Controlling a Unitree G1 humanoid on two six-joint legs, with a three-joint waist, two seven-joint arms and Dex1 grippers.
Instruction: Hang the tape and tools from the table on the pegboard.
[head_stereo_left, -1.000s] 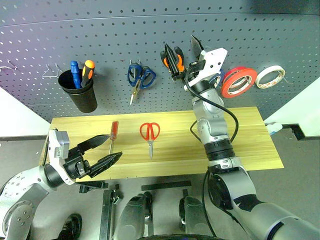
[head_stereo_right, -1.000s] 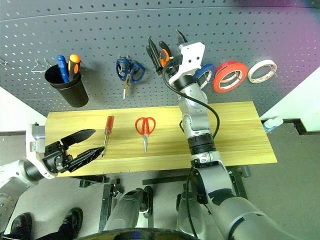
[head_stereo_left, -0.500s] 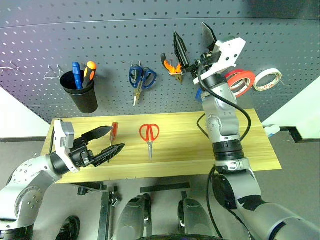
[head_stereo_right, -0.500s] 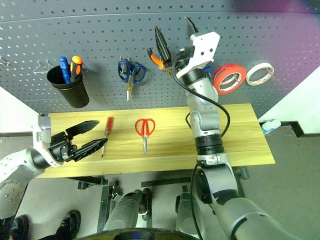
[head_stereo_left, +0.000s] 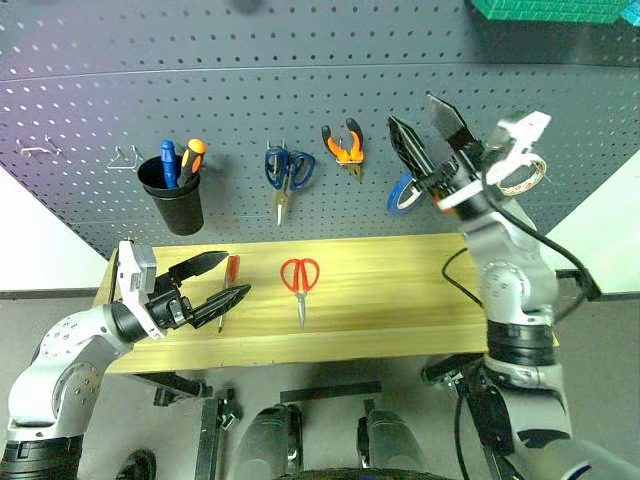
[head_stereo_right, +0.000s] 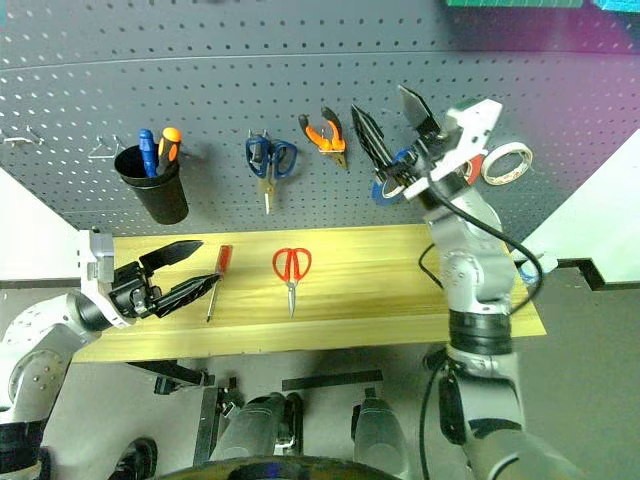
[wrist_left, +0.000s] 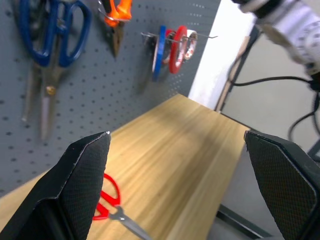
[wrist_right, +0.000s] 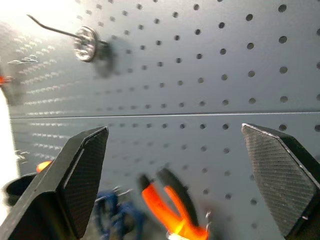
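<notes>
On the table (head_stereo_left: 400, 300) lie two tools: one red-handled screwdriver (head_stereo_left: 228, 282) and one pair of red-handled scissors (head_stereo_left: 299, 282). One pair of orange-and-black pliers (head_stereo_left: 346, 146) hangs on the pegboard (head_stereo_left: 250, 100), beside one pair of blue scissors (head_stereo_left: 285, 175). One black cup (head_stereo_left: 175, 205) holds two screwdrivers. My left wrist view shows three rolls on their hook, with the red tape (wrist_left: 176, 48) in the middle. My left claw (head_stereo_left: 220, 283) is spread wide by the screwdriver, holding nothing. My right claw (head_stereo_left: 428, 135) is wide and empty too; a second ago it was up by the pliers, and it has moved away to the right.
</notes>
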